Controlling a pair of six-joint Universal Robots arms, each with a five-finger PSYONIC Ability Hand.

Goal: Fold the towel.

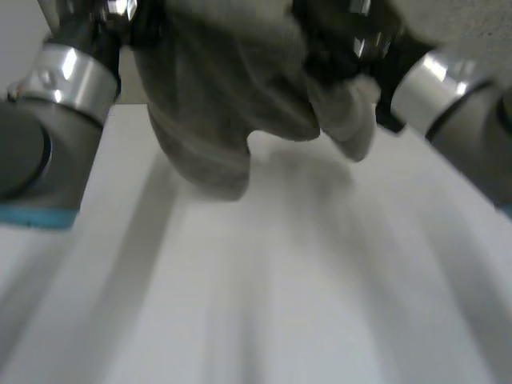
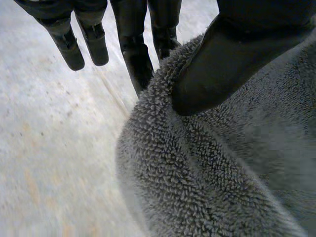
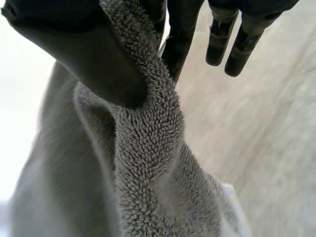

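Note:
A grey terry towel (image 1: 228, 88) hangs in the air above the white table (image 1: 264, 288), held up between both hands at the far side. My left hand (image 2: 232, 59) pinches the towel (image 2: 222, 168) at an edge, thumb pressed onto the pile against the fingers (image 2: 136, 54). My right hand (image 3: 94, 54) pinches another bunched edge of the towel (image 3: 148, 148) the same way, thumb on the cloth against a finger (image 3: 180, 37). In the head view the left hand (image 1: 132, 24) and right hand (image 1: 340, 48) are high up, with the cloth sagging between and below them.
The grey left arm with its light-blue cap (image 1: 36, 160) stands at the near left, and the right arm (image 1: 464, 120) reaches in from the right. Bare white tabletop spreads below the hanging cloth.

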